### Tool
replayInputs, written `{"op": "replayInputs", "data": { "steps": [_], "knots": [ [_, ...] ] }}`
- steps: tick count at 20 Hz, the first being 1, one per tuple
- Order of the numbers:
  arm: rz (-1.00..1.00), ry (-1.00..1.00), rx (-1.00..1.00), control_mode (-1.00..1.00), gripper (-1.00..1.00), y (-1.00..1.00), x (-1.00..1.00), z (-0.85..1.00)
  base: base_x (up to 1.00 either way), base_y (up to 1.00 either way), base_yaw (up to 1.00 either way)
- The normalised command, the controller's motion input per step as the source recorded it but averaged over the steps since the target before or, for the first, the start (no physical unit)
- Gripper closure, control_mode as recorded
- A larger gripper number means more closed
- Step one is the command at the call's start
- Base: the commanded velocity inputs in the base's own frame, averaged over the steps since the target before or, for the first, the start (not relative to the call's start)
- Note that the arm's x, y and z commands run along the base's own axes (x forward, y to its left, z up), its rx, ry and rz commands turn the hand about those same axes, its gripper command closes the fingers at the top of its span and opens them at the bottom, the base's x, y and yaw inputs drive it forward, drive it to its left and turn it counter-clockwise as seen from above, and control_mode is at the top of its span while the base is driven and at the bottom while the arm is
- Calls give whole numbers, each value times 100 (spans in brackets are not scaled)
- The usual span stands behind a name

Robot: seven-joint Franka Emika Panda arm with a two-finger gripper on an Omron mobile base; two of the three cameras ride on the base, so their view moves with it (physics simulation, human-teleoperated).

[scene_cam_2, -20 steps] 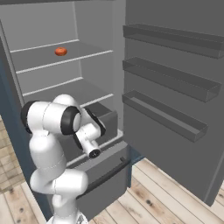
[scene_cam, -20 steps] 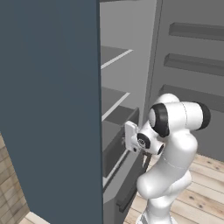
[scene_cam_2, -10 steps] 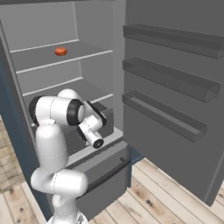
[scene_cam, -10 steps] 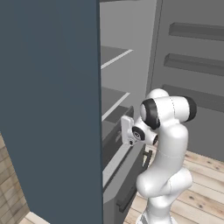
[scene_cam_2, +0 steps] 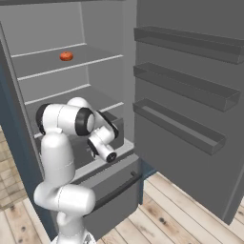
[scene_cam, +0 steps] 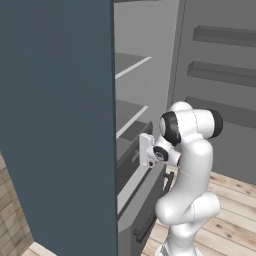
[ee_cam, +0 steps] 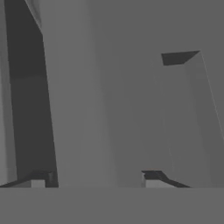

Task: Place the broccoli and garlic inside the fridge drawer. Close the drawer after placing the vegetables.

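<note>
A white robot arm bends at the elbow and reaches its hand into the lower part of an open fridge. In the hand view, the gripper (ee_cam: 95, 183) shows only as two small dark fingertips (ee_cam: 37, 183) at the bottom edge, set apart with a wide gap between them. Nothing can be seen between the tips, and plain grey fridge surfaces lie beyond them; whether the tips touch anything cannot be told. In the base views the hand is buried behind the wrist, so the fingers themselves are hidden.

The fridge drawer (scene_cam_2: 114, 190) sits just in front of the hand, pushed in; the flat dark grey front and bar handle below belong to a separate, shut drawer. The drawer's inside is hidden by the arm. A small orange-red item (scene_cam_2: 66, 56) rests on a high shelf, well above and behind the hand. The open fridge door (scene_cam_2: 190, 119) with its three racks stands to the robot's right of the hand.

Compared with a second ago, the elbow has risen and swung closer to the fridge, and the wrist has moved further in toward the drawer.
</note>
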Motion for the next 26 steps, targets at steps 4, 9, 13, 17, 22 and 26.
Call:
{"op": "replayInputs", "data": {
  "steps": [4,9,13,17,22,26],
  "knots": [
    [2,0,4,-100,-100,11,26,9,0,0,0],
    [1,0,0,-100,-100,-12,-23,29,0,0,0],
    [0,0,0,-100,-100,-3,-32,30,0,0,0],
    [0,0,0,-100,-100,-1,-37,24,0,0,0],
    [0,0,0,-100,-100,-12,-50,26,0,0,0],
    [0,0,0,-100,-100,-25,-58,32,0,0,0]
  ]
}}
